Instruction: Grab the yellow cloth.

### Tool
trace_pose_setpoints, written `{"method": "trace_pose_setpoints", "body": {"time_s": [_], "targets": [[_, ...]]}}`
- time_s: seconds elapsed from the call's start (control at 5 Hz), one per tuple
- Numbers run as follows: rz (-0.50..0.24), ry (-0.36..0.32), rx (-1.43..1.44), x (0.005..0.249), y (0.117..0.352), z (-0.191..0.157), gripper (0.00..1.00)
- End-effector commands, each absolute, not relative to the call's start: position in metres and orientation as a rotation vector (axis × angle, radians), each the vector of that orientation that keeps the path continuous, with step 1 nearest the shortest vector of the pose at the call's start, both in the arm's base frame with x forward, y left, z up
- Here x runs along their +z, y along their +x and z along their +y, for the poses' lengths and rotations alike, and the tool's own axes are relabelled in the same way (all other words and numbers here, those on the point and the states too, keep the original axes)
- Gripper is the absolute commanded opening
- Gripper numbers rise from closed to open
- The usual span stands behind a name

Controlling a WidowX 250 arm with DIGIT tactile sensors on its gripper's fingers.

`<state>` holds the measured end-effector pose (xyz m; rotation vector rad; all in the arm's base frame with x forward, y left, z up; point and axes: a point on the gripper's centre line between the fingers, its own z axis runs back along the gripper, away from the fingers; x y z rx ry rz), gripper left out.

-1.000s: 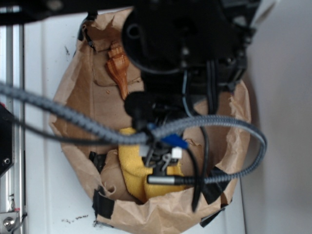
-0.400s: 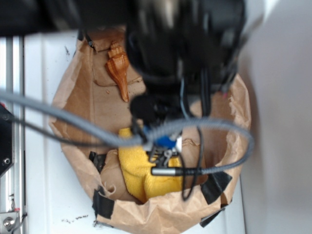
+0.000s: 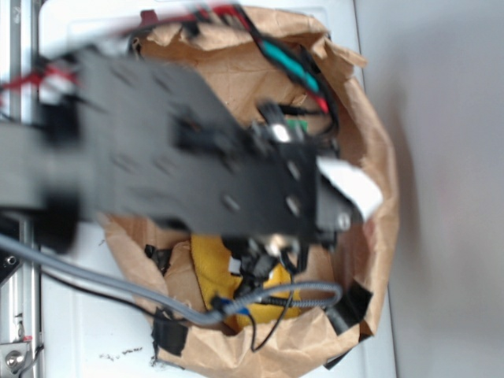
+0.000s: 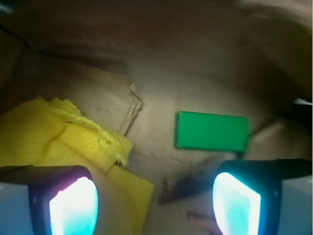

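Yellow, rumpled terry cloth lay beside a flat green rectangular block on brown paper; the gripper hung above, fingers apparently spread wide, holding nothing

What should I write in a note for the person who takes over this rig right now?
Gripper: open, holding nothing, jaws spread wide inside the paper bag.
Cloth: lies on the bag floor. In the wrist view it sits under and beside the left finger, not centred between the fingers. In the exterior view the arm hides most of it; only a yellow patch shows.
Green block: flat on the bag floor, apart from the cloth.
Done: gripper is low in the bag near the cloth.
Left: probably centre over the cloth, go down, close, lift.
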<state>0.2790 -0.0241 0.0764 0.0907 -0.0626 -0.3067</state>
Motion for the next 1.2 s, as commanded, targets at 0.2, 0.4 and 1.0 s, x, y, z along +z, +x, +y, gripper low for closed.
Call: {"method": "trace_pose_setpoints", "body": {"time_s": [0.2,0.4,1.0], "targets": [[0.031,-0.136,-0.485,0.049,0.270,-0.051,1.00],[0.032,-0.125,-0.452,0.044,0.262,-0.048,0.00],[-0.040,-0.093,-0.352,0.055,0.270,-0.031,0.00]]}}
